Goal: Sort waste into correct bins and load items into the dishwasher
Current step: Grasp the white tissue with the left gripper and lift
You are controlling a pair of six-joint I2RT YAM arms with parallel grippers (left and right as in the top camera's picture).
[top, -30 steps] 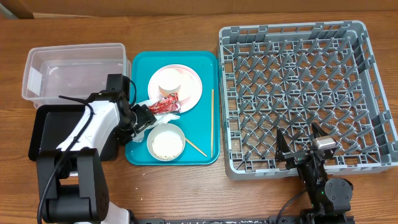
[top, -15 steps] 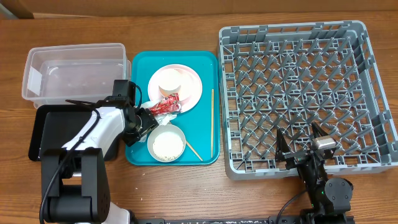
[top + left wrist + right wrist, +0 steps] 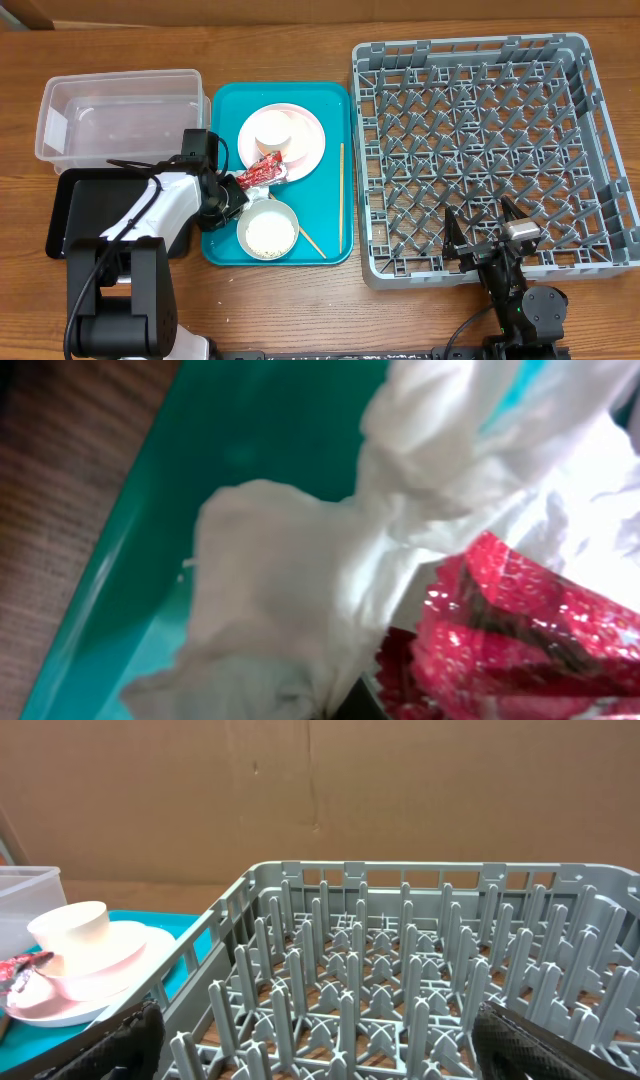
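Note:
My left gripper (image 3: 243, 187) is low over the teal tray's left side, shut on a crumpled white napkin (image 3: 290, 570). The crinkled red wrapper (image 3: 261, 172) lies against the napkin, by the pink plate's (image 3: 305, 140) near edge. In the left wrist view the napkin hides the fingers and the wrapper (image 3: 510, 630) is at the lower right. A white cup (image 3: 272, 128) stands on the plate. A bowl with rice (image 3: 267, 231) sits just right of the gripper. My right gripper (image 3: 492, 240) is open at the grey dishwasher rack's (image 3: 480, 130) front wall, holding nothing.
The clear tub (image 3: 120, 115) and the black tray (image 3: 95, 205) lie left of the teal tray (image 3: 225, 110). One chopstick (image 3: 341, 185) runs along the teal tray's right side and another (image 3: 313, 237) slants beside the bowl. The rack's upright pegs (image 3: 350, 1010) fill the right wrist view.
My left gripper moved right to the napkin and wrapper, then shut on the napkin. The wrapper shifted slightly toward the gripper. The right arm has not moved.

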